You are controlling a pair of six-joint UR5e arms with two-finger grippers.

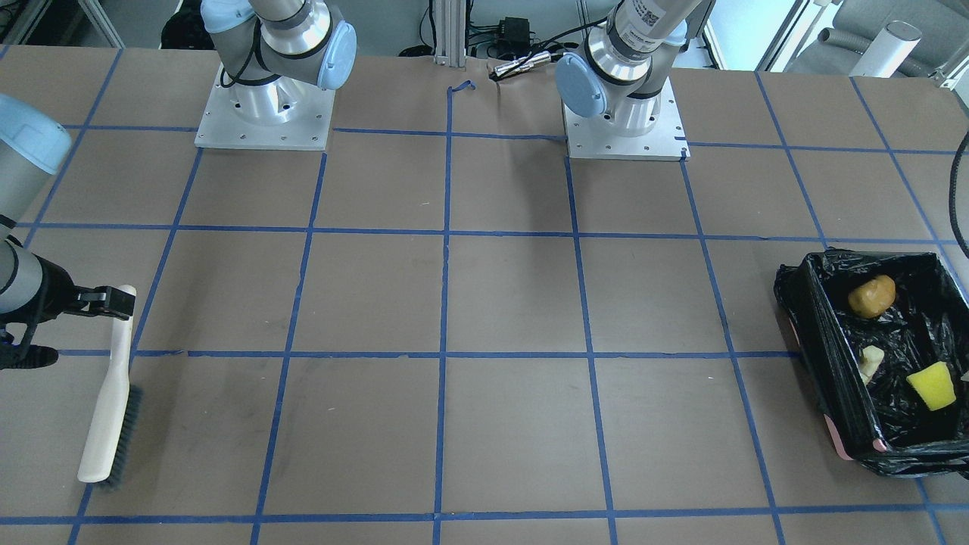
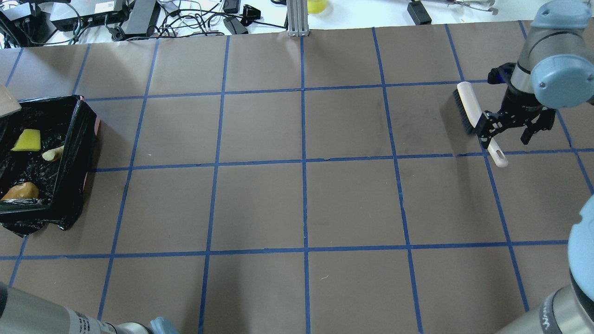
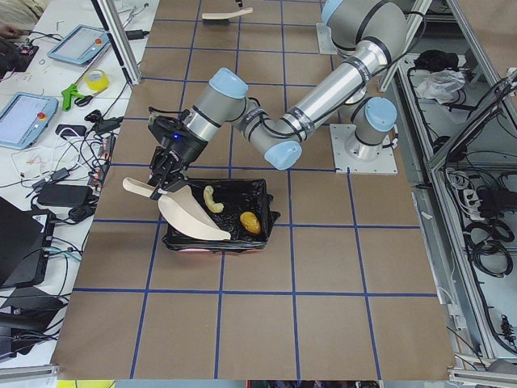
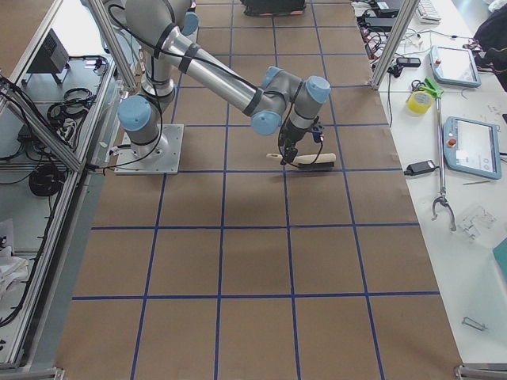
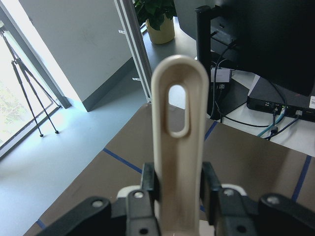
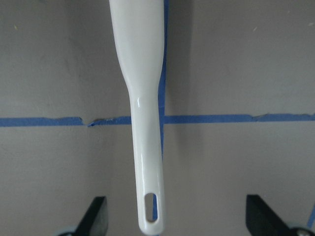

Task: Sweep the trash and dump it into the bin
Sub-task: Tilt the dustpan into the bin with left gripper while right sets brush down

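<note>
Your trash [image 2: 27, 140] lies inside the bin [image 2: 69, 162], at the overhead frame's left edge. The right claw [image 2: 508, 132] gapes astride the brush [image 2: 468, 104], upper right. The side view shows the dustpan [image 3: 194, 218], clamped in the left claw [image 3: 166, 174], above the bin.

**Around my table**

A brown table [image 1: 515, 303] gridded with blue tape [image 1: 447, 231] lies before me. A beige brush [image 1: 112, 393] lies on it, dark bristles turned sideways, handle across a tape line. A beige dustpan [image 3: 194, 218] hangs tilted, scoop downward. Off to the side I see two tablets [image 3: 28, 117], a tape roll [image 3: 97, 79], a green-handled grabber [image 3: 74, 95] and cables [image 3: 65, 174].
</note>
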